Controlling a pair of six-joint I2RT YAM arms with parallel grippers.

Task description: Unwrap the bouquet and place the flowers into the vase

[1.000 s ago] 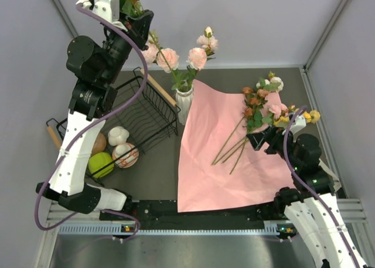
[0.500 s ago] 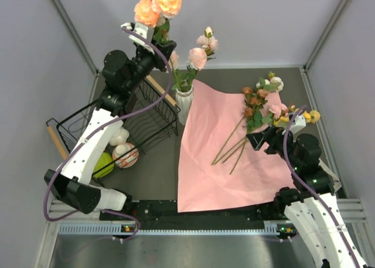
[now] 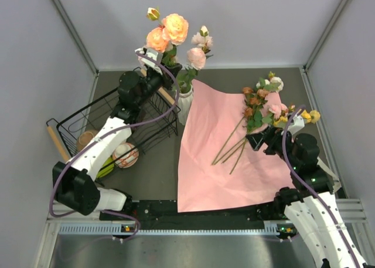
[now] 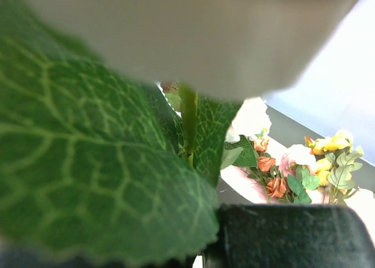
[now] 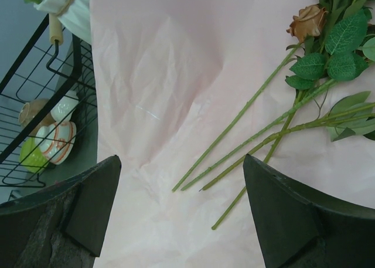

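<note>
From above, your left pincer [image 3: 163,63] is closed on the stems of the peach roses [image 3: 167,29]. It holds them upright over the far edge of the worktop [image 3: 152,177], just beside the vase [image 3: 184,102]. The vase stands at the far left corner of the pink paper [image 3: 222,162] and has pink flowers [image 3: 197,57] in it. The paper lies spread across the middle of the worktop. The loose flowers [image 3: 258,112] rest on its far right part, stems pointing toward the near edge. Your right pincer [image 3: 261,140] hovers over the paper's right side, near those stems. A wire basket [image 3: 146,118] sits left of the vase.

In your left wrist view, a big green leaf [image 4: 88,162] and a thin stem [image 4: 188,121] fill the frame. A blurred pale mass runs across the top. The loose flowers show small in the background.

In your right wrist view, the jaws stand wide apart with nothing between them, above bare paper. The long green stems [image 5: 246,145] cross the paper between and beyond the fingertips. A brownish bud [image 5: 307,21] lies at the top right.
</note>
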